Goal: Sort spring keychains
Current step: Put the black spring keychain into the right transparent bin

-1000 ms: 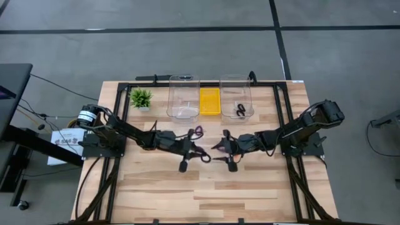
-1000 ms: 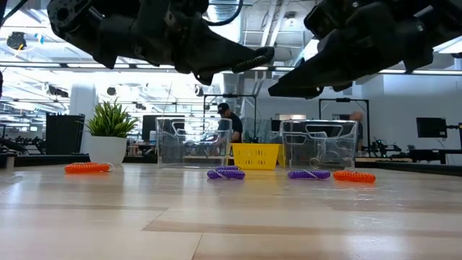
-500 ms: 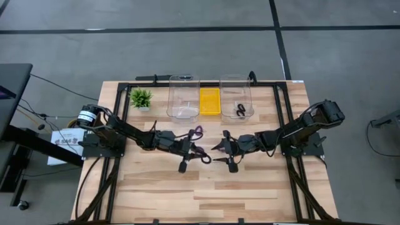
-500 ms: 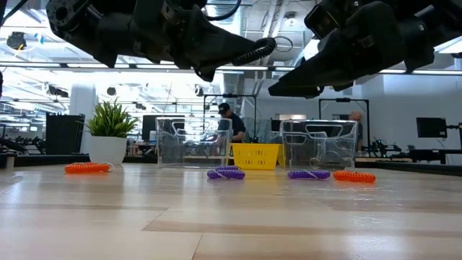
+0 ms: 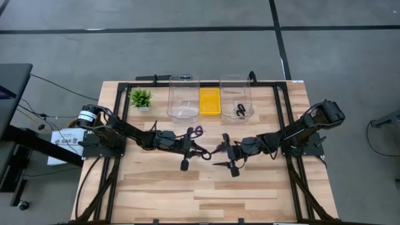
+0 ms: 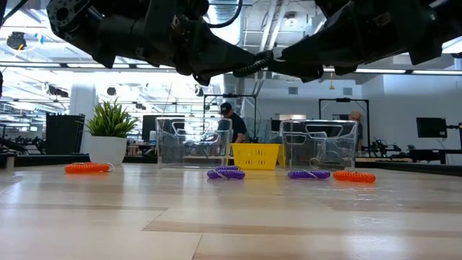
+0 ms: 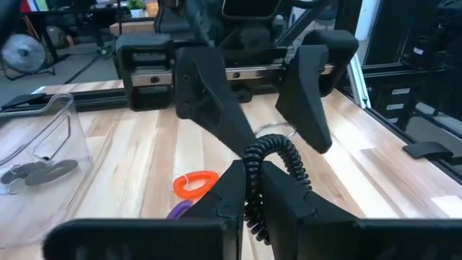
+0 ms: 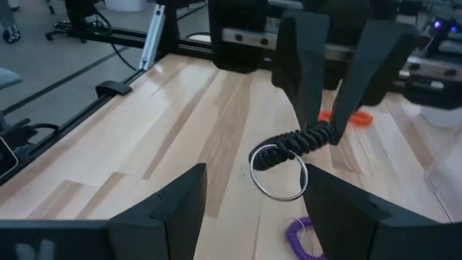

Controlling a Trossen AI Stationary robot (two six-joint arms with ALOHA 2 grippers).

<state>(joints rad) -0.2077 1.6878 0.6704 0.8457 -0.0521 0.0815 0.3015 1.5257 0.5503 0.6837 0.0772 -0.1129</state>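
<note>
A black spring keychain (image 7: 273, 148) sits in my left gripper (image 5: 201, 152), which is shut on it above the table's middle. Its free end carries a metal ring (image 8: 279, 177). My right gripper (image 5: 220, 153) is open and faces the left one. Its fingers (image 8: 180, 209) stand on either side of the ring end and touch nothing. Three purple keychains (image 6: 226, 173) (image 6: 309, 174) and two orange ones (image 6: 87, 167) (image 6: 354, 175) lie flat on the table. Two more black ones lie in the right clear bin. My left gripper pinches the black keychain by one end of its coil (image 7: 249, 184) between its two fingers. The fingers come level from the table's left. The coil sticks out past the fingertips and arches toward the right gripper. It is lifted clear of the table.
Along the far edge stand two clear bins (image 5: 183, 97) (image 5: 236, 94) with a yellow tray (image 5: 209, 101) between them, and a small green plant (image 5: 140, 97) to their left. The near half of the table is bare wood. People show in the room behind.
My right gripper has risen a little, staying open, and its fingers now stand around the black keychain's ring end. My left gripper has kept its hold on the coil and stayed about where it was.
</note>
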